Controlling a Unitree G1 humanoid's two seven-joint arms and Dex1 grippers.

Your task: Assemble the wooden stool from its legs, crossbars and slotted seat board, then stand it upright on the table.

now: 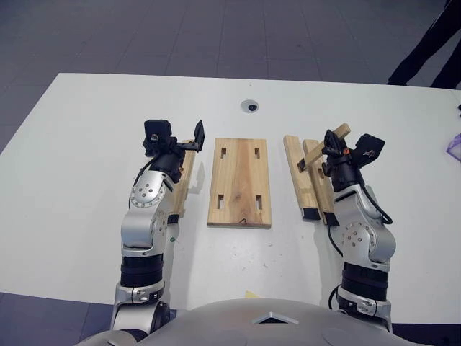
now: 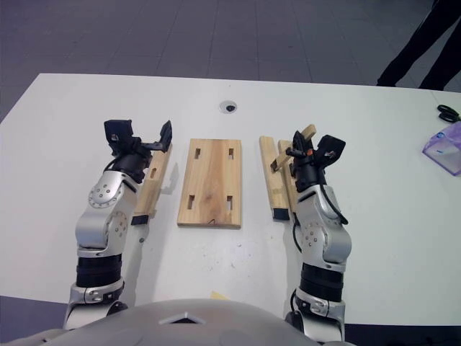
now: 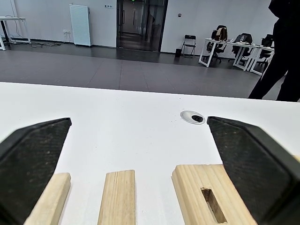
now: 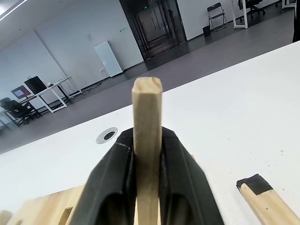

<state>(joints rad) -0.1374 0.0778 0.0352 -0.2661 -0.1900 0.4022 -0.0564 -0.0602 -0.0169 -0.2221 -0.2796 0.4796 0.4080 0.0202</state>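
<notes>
Two black-capped legs (image 1: 298, 176) lie side by side on the white counter (image 1: 86, 144), just to the right of the slotted seat board (image 1: 239, 182), with their capped ends toward the robot. The seat board lies flat in the middle of the counter with its four slots facing up.

Over the far part of the outer leg, the right jaws are clamped on a short crossbar (image 1: 341, 132). The bar is held off the counter and tilted, one end pointing up and to the right, the other down toward the legs. In the right wrist view the crossbar stands pinched between the two black fingers (image 4: 110, 187), and a black-capped leg end lies on the counter close by.

On the other side of the seat board, the left jaws hang wide apart and hold nothing. They are above the far end of another leg (image 2: 150, 189), which lies just beside the board's left edge and has a slot in its upper face. In the left wrist view, three wooden ends lie on the counter between the spread fingers (image 3: 28, 159), none touching them: the slotted leg and two narrower pieces (image 3: 117, 197) beside it. Whether those two are legs or crossbars I cannot tell.

A round cable grommet (image 1: 250, 106) sits in the counter beyond the seat board. Scissors (image 2: 448, 112) and a purple bag (image 2: 445, 148) lie near the counter's right edge, well apart from the wood.
</notes>
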